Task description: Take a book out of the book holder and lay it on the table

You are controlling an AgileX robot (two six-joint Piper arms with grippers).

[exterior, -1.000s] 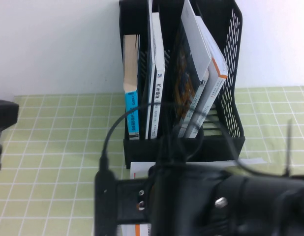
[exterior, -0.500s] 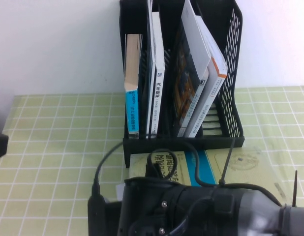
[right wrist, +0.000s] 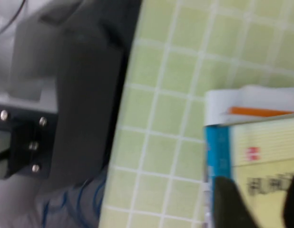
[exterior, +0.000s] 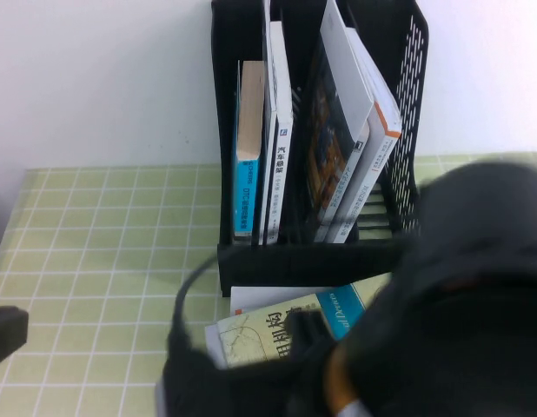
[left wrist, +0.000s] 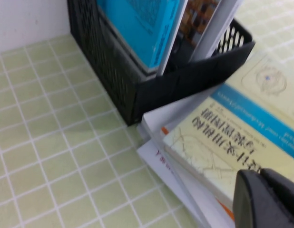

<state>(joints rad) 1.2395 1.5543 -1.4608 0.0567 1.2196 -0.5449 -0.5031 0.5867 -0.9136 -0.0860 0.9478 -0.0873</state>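
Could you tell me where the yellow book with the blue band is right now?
In the high view, the book lies flat on the table just in front of the book holder, atop a white book, partly hidden by the right arm.

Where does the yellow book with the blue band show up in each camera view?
High view: the book lies flat just in front of the book holder, partly behind the right arm.
Left wrist view: book beside the holder's base.
Right wrist view: book at the frame edge.
Shared landmark: its blue band.
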